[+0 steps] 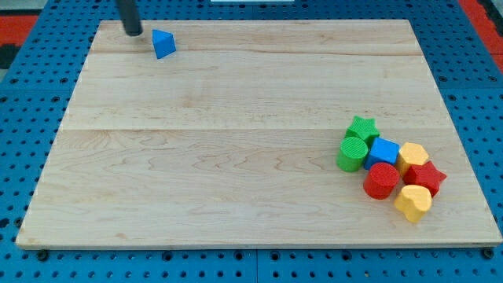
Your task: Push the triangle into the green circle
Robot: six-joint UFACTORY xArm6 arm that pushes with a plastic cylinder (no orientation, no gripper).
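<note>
A wooden board (236,157) fills most of the view, lying on a blue pegboard table (23,118) that shows around its edges. The dark rod enters from the view's top at the left, and my tip (134,33) rests on the board near its top left corner, just to the left of the blue triangle (163,43) and a little above it, with a narrow gap between them. The rod has no jaws and holds nothing; it touches no block.

The blue triangle sits alone near the board's top edge, well apart from all the other blocks. Those are bunched together at the view's lower right. The green circle (352,153), a short cylinder, is the leftmost of the bunch, touching the green star (362,128) above it and the blue cube (384,150) to its right. The red cylinder (381,180) lies below the blue cube. Further right are a yellow block (413,156) of unclear shape, the red star (427,176) below it, and a yellow heart-like block (413,201) lowest in the bunch.
</note>
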